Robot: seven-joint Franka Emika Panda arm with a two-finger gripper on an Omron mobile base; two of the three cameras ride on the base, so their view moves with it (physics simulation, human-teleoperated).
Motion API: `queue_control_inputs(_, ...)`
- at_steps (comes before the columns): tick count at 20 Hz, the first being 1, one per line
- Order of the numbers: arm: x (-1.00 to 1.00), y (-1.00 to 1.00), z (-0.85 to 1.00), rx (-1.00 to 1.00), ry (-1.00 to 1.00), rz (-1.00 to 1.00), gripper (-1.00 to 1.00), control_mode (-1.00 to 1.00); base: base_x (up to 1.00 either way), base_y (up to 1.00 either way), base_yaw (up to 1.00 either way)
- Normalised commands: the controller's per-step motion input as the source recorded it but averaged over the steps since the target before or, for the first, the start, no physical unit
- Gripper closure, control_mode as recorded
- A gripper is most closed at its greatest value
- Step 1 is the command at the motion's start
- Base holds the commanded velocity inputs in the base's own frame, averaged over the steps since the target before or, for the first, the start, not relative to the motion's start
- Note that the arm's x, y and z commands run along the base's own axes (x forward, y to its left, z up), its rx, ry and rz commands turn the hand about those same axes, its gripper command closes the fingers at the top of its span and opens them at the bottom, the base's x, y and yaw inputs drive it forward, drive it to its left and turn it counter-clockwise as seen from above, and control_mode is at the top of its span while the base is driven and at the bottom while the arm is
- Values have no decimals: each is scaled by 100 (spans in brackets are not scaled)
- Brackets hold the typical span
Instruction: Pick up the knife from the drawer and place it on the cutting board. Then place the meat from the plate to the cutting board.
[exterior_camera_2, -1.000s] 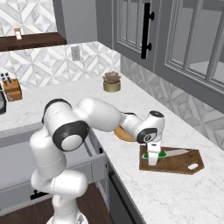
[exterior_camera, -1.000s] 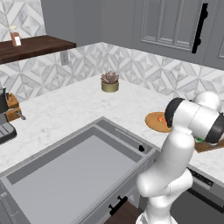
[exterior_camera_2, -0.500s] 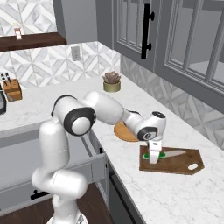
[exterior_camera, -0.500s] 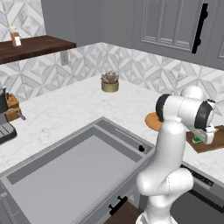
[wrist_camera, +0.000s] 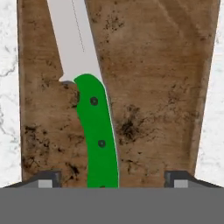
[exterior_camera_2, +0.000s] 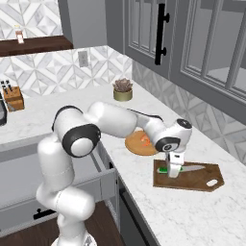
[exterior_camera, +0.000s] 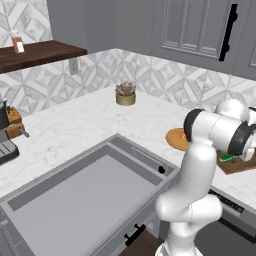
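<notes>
The knife (wrist_camera: 98, 127), green-handled with a pale blade (exterior_camera_2: 193, 168), lies flat on the dark brown cutting board (exterior_camera_2: 197, 180). My gripper (wrist_camera: 112, 177) hovers just over the handle, open, with both fingertips (wrist_camera: 48, 178) standing wide of it and touching nothing. From the right base view the gripper (exterior_camera_2: 174, 168) points straight down at the board's left end. The round orange-tan plate (exterior_camera_2: 134, 145) sits just left of the board with the small reddish meat (exterior_camera_2: 145, 140) on it. The drawer (exterior_camera: 85, 200) stands pulled out and its grey floor is bare. A green bit of the knife (exterior_camera: 227, 158) shows behind my forearm.
A potted succulent (exterior_camera: 125, 93) stands by the back wall. A knife block (exterior_camera_2: 13, 98) sits far left on the counter under a dark wall shelf (exterior_camera: 35, 52). Upper cabinets (exterior_camera_2: 158, 33) hang above the board. The open drawer juts out in front of the base.
The jaws have sprung apart and let go of the knife, which now rests on the board. The arm's elbow has shifted; the hand stays over the board's left end.
</notes>
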Motion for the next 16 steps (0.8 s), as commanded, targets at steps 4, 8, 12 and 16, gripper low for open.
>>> queue_control_inputs(4, 3, 56, 62, -12, 0, 0, -100, -100, 0, 0, 0)
queue_control_inputs(8, 39, 91, 19, -12, 0, 5, -100, -100, 0, 0, 0)
queue_control_inputs(12, 47, 71, 18, -5, -11, 18, -100, -100, 0, 0, 0)
queue_control_inputs(16, 42, 55, 15, -5, -12, 29, -100, -100, 0, 0, 0)
